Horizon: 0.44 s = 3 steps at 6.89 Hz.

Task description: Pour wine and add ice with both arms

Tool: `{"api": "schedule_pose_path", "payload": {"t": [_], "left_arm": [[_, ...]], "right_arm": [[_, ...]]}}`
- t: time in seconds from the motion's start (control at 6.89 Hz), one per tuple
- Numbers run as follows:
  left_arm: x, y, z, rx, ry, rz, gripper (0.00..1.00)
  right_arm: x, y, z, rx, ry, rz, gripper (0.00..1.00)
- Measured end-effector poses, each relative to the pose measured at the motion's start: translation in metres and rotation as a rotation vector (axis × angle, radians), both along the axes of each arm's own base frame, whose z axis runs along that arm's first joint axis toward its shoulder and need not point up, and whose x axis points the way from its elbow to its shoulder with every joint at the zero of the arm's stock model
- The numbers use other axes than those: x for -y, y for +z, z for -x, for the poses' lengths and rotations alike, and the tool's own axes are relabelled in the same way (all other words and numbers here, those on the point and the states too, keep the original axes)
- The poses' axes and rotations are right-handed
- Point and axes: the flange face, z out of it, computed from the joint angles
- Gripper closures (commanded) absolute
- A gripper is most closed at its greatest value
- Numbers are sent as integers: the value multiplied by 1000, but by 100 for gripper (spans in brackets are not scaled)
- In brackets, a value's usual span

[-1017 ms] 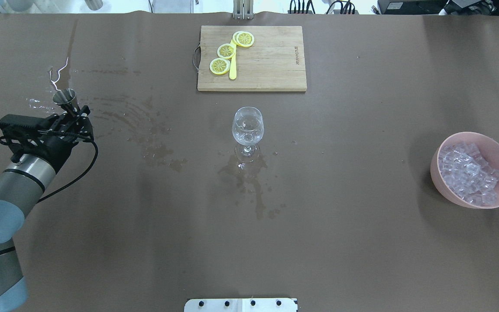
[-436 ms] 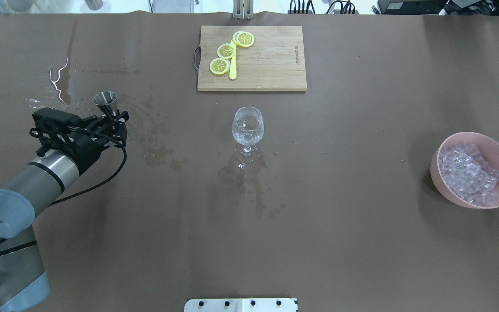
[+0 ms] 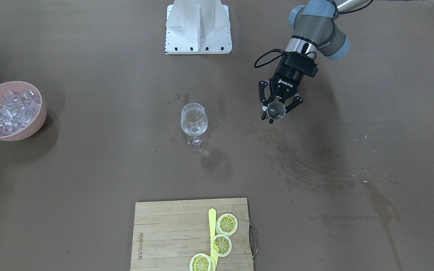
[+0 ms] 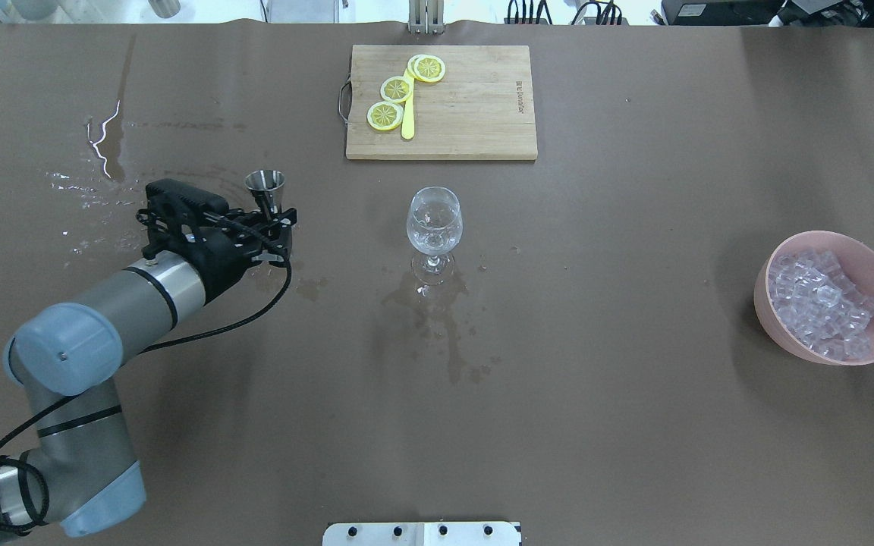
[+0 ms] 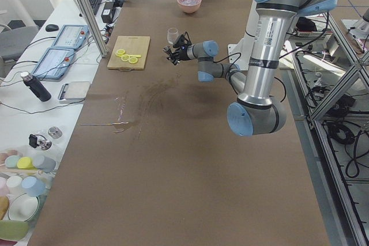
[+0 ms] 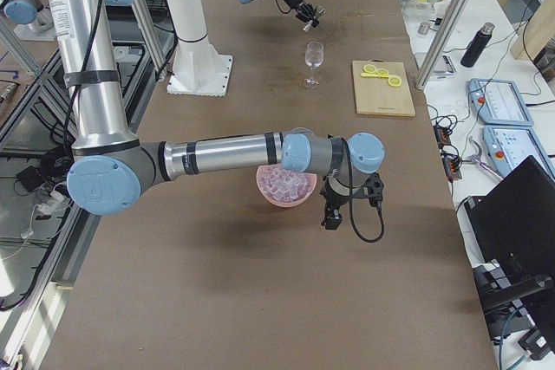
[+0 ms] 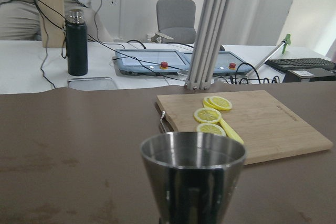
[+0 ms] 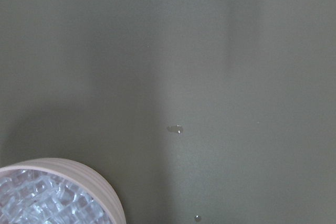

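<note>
One jigger (image 4: 265, 182) carried nearer one wine glass (image 4: 434, 220), clamped in left jaws, right jaws open and empty

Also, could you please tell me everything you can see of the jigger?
The jigger is a small cone of shiny steel, its wide round mouth up and its body narrowing downward. It stands upright, clamped low on its body by the left end effector, and seems held clear of the table. It is on the robot's left of the glass, apart from it. Whether it holds any liquid cannot be told.
</note>
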Motion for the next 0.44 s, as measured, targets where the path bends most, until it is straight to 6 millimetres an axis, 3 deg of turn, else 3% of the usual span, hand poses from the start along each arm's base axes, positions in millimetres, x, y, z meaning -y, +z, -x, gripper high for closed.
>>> {"api": "schedule_pose_path", "payload": {"t": [0.15,0.44], "left_arm": [[4,-24,-11,18,9,7,100],[5,-52,-18,8,33,3,100]], "right_arm": [[0,1,1,3,0,4,0],[0,3,2,6,-1,9,0]]}}
